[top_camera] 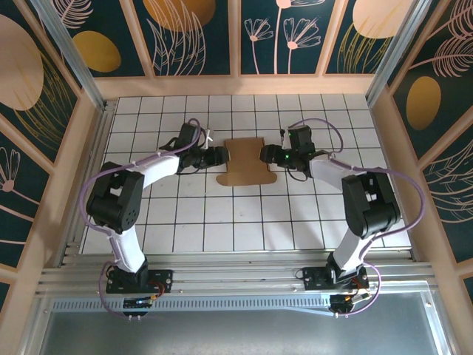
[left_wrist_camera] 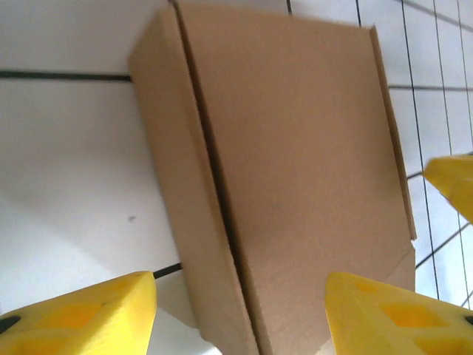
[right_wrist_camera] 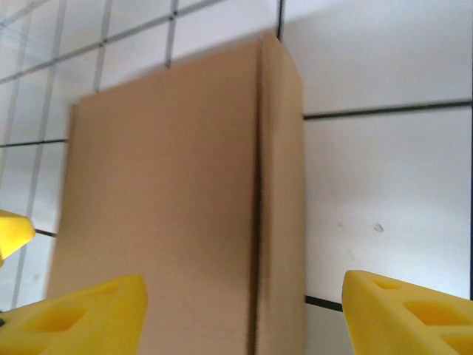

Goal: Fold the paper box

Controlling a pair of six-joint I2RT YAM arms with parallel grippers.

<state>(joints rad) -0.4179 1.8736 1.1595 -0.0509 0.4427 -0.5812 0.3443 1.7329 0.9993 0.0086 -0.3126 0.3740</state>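
1. We see the box [top_camera: 247, 161] lying flat on the white table [top_camera: 222, 214], near the middle and a bit toward the far side.
2. The box is plain brown. Small flaps stick out at its corners.
3. The left gripper [top_camera: 219, 155] is just beside the box's left edge. The right gripper [top_camera: 266, 156] is just beside its right edge. The box lies between them.
4. In the left wrist view, the yellow fingers [left_wrist_camera: 89, 314] are spread apart. One is over the table and the other is over the box. The box's edge lies in the gap. We do not see them pinch anything.
5. In the right wrist view, the fingers [right_wrist_camera: 406, 314] are spread apart too. One is over the box and the other is over the table. Nothing is pinched here either.
6. Up close, a thin strip runs along each side of the box, with a dark fold line next to it.
7. Both arms reach in from the near edge of the table and bend toward the box.
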